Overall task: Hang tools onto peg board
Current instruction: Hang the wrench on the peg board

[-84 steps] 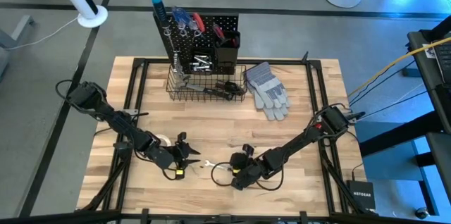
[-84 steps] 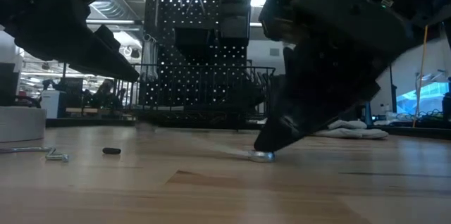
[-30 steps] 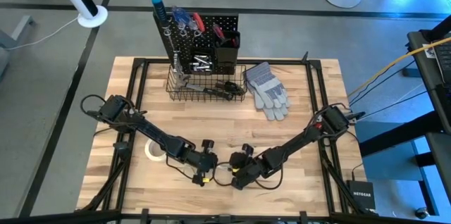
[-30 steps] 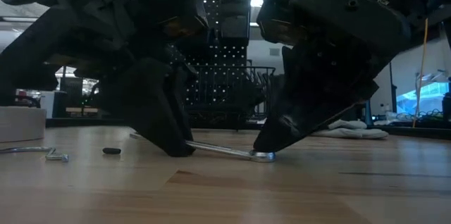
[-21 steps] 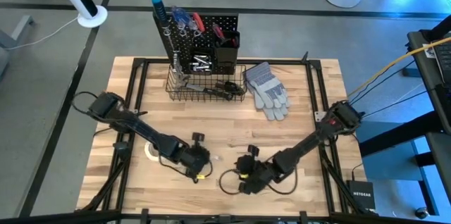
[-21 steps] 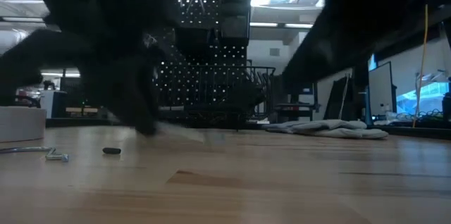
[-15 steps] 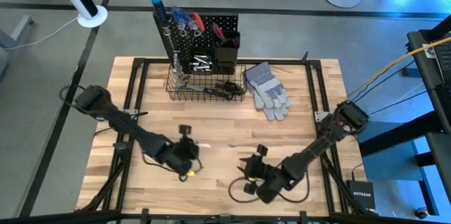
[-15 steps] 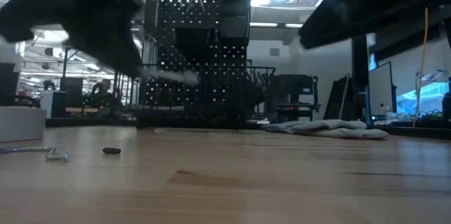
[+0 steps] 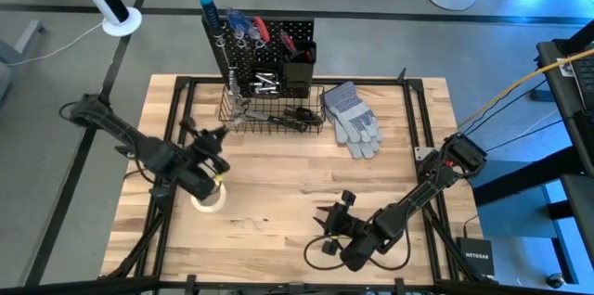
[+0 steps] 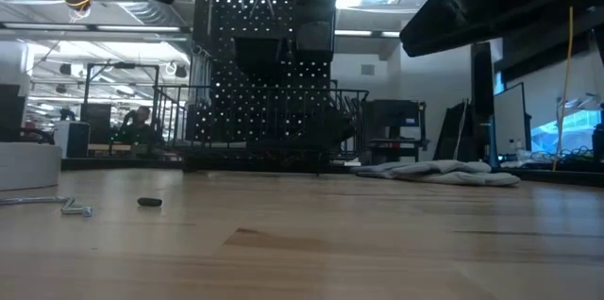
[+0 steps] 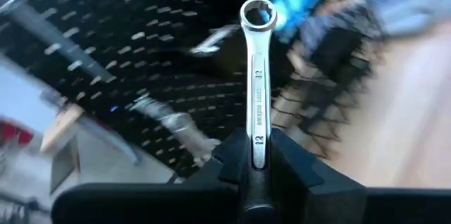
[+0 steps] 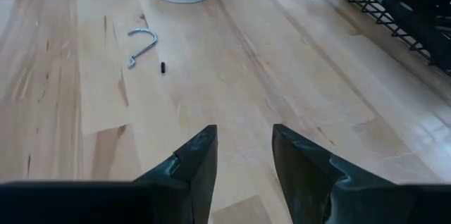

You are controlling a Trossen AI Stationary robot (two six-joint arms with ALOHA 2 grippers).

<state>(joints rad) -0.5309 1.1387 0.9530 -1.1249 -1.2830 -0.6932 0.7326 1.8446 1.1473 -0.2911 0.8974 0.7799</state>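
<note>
Since the earlier frames the left arm had lifted away from the near middle of the table (image 9: 408, 128) and swung left and farther back, carrying the wrench (image 11: 257, 86) off the wood, while the right arm had risen nearly in place.

The left gripper (image 9: 215, 137) hung above the table's left half, just near-left of the wire basket (image 9: 274, 114). Its fingers (image 11: 229, 157) were clamped nearly together on the lower shank of the silver wrench, which stood out along the gripper's own line with the ring end leading, toward the peg board (image 9: 269, 40). In the left wrist view the wrench's long axis ran straight ahead from between the fingers, the ring end free in the air, apart from the board's black perforated face.

Below that arm a white tape roll (image 9: 206, 197) lay flat on the wood. Nearer the middle a small silver hook (image 12: 141, 44) and a tiny dark piece (image 12: 163, 67) lay loose on the table, close to each other but apart.

Red- and blue-handled tools hung on the board, with more tools lying in the basket at its base. Grey gloves (image 9: 353, 119) lay just right of the basket.

The right gripper (image 9: 342, 213) sat low over the near-right part of the table, its fingers (image 12: 194, 164) partly apart and empty.
</note>
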